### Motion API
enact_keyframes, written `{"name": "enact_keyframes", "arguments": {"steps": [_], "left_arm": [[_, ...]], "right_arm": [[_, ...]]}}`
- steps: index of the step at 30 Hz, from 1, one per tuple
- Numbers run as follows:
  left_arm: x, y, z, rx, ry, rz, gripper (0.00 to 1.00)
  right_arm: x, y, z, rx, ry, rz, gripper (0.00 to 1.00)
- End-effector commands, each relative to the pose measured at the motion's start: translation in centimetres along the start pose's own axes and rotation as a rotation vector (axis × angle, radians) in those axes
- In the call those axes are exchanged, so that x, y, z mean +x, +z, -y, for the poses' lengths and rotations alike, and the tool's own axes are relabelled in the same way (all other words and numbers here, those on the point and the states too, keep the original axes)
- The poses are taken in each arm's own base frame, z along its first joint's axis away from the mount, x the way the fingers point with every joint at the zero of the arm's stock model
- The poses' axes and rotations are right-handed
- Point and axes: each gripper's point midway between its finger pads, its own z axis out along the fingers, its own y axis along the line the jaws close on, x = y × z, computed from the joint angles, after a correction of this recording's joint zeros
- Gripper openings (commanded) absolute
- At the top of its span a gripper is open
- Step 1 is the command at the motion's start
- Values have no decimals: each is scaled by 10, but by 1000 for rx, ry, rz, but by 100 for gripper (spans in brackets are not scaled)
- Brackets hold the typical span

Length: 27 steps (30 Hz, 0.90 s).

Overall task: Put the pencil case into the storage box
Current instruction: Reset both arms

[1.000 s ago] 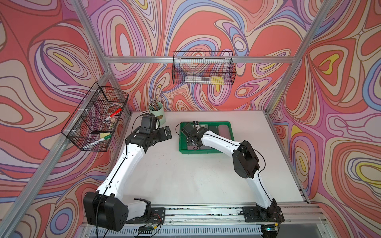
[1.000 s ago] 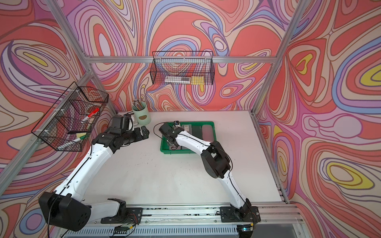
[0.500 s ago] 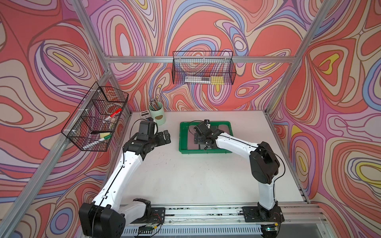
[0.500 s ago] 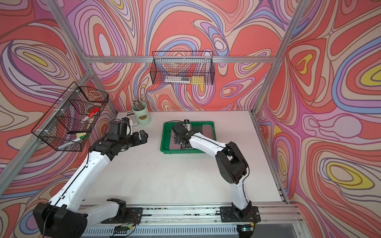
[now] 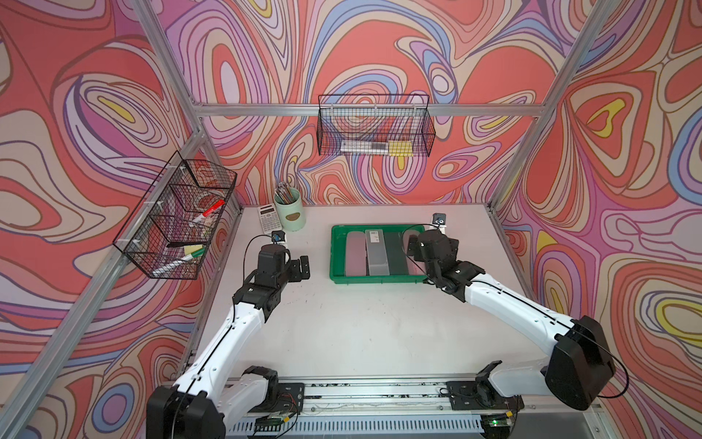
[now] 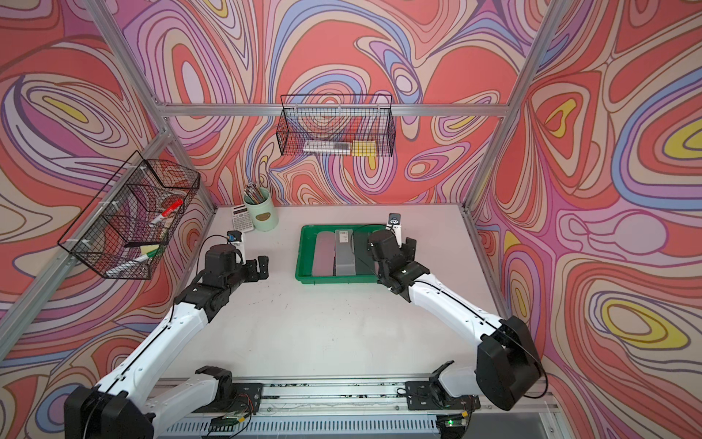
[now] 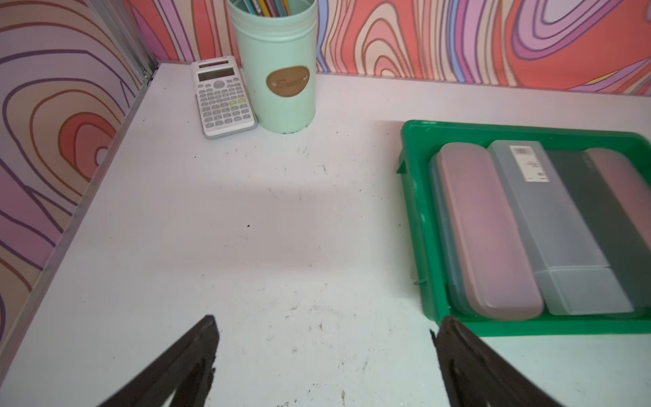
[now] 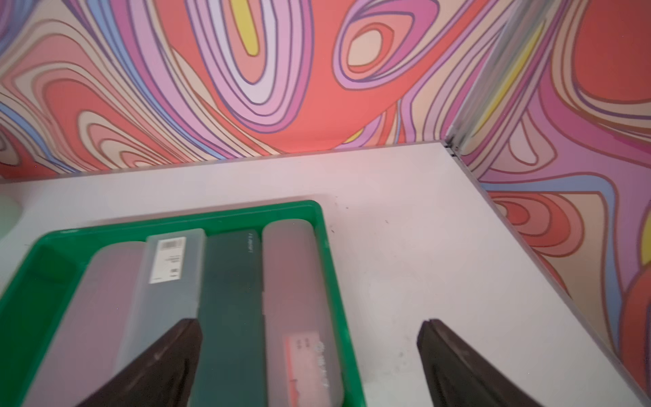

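Observation:
The green storage box (image 5: 376,280) lies on the white table in the middle towards the back, and both top views show it. Several pencil cases lie side by side in it: a pink pencil case (image 7: 486,225), a clear one with a label (image 7: 549,225), a dark green one (image 8: 232,299) and another pink one (image 8: 299,299). My left gripper (image 7: 326,327) is open and empty over bare table, left of the box. My right gripper (image 8: 310,327) is open and empty above the box's right end, its jaws straddling the right rim (image 8: 338,282).
A mint pen cup (image 5: 290,214) and a calculator (image 5: 269,217) stand at the back left of the table. Black wire baskets hang on the left wall (image 5: 178,216) and the back wall (image 5: 374,131). Aluminium frame posts border the table.
My right gripper has swung from the box's left end across to its right end, staying open. My left gripper has drawn back a little towards the table's front.

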Motion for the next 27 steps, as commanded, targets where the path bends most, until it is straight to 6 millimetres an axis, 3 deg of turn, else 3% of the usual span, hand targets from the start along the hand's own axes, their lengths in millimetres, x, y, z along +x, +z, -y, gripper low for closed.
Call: {"name": "enact_keyframes", "arguments": {"steps": [1, 4, 7, 8, 9, 15, 25, 27], "left_arm": [[-14, 11, -22, -123, 0, 146, 99], [1, 29, -27, -153, 58, 142, 99], [9, 40, -33, -188, 76, 158, 100], [8, 43, -35, -196, 73, 182, 99], [22, 46, -40, -210, 76, 172, 99], [37, 52, -40, -199, 98, 221, 99], [31, 71, -37, -190, 190, 232, 99], [34, 77, -37, -181, 197, 264, 99]], "right_arm": [[2, 6, 47, 54, 19, 83, 98], [19, 7, 81, 105, 11, 140, 98], [41, 18, 100, 106, 40, 111, 98], [47, 23, 102, 105, 38, 101, 98], [51, 27, 102, 111, 28, 100, 98], [72, 62, 92, 39, -44, 78, 98], [67, 83, 98, 79, 15, 199, 98], [76, 88, 96, 41, 29, 206, 98]]}}
